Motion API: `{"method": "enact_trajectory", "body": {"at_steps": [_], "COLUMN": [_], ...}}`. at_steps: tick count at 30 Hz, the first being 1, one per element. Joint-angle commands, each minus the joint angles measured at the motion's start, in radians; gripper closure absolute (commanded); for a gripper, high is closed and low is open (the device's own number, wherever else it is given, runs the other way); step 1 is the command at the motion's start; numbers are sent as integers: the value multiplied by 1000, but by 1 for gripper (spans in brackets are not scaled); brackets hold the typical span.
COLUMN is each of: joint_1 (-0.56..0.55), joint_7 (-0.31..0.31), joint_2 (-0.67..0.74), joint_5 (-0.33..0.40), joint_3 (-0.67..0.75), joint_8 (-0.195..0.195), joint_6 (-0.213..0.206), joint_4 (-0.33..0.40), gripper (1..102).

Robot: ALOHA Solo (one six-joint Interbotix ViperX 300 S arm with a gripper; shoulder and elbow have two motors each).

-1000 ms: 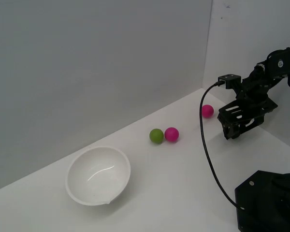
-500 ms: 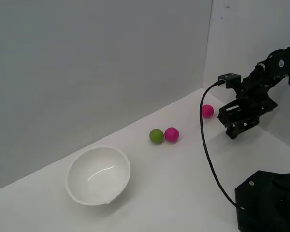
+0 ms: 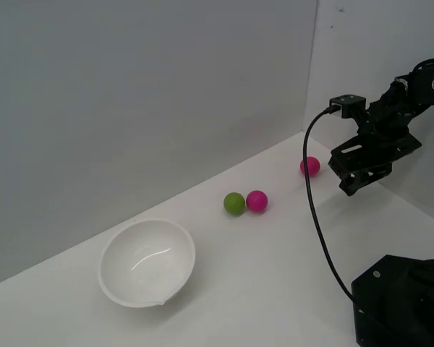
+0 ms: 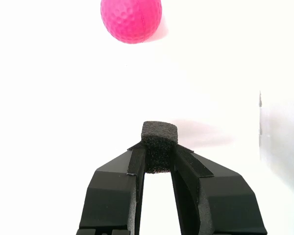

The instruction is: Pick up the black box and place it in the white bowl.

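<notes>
My gripper is clamped on the black box, pinched at its fingertips, off the table, well apart from the white bowl. Surface looks porous, foam-like: probably light, compressible, non-slip. Side faces suit holding.

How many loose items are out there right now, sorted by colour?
Pink balls: 2, one near the gripper, one beside the green ball
Green ball: 1
White bowl: 1
Black box: 1, held in the gripper
Total: 5
</notes>
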Motion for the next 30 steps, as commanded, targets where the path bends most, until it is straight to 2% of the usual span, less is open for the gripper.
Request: {"method": "enact_trajectory", "body": {"at_steps": [1, 13, 24, 30], "joint_1": [-11, -32, -150, -244], "joint_7": [12, 12, 38, 41], "joint_2": [44, 190, 302, 367], "joint_5": [-32, -63, -109, -106], "joint_3": [54, 201, 313, 379], "joint_8": [6, 5, 6, 2], "joint_6": [-9, -9, -18, -58], "joint_4": [-29, -61, -106, -106], "gripper": [100, 100, 100, 100]}}
